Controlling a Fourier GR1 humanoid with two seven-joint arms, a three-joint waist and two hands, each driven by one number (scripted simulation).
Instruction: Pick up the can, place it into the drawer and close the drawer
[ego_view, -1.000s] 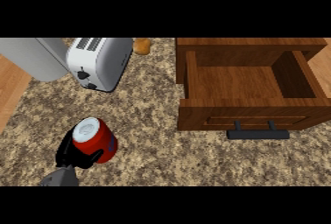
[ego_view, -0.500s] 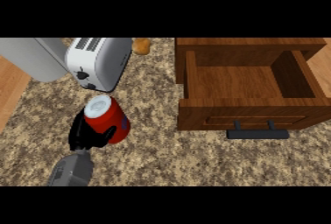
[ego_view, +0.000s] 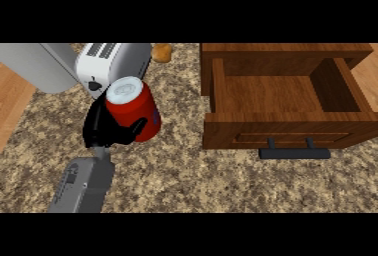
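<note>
From the head view, I am holding the can (ego_view: 135, 109) in my left hand (ego_view: 103, 131), my fingers and thumb curling round its red side near the lower end, so the white top is tilting up and away from me. The can is hanging well to the left of the drawer (ego_view: 284, 126), with the toaster (ego_view: 111, 64) just behind it. The drawer is standing open, its wooden inside bare, its dark handle (ego_view: 294, 151) facing me. My right hand is not showing anywhere. I am judging the risks from here: since I am gripping low on the can, it could be tipping or sliding in my fingers as I am carrying it across. The near left wall of the drawer is lying right on my path, so a low carry could be knocking the can against it. Swinging too far back could also be brushing the toaster.
</note>
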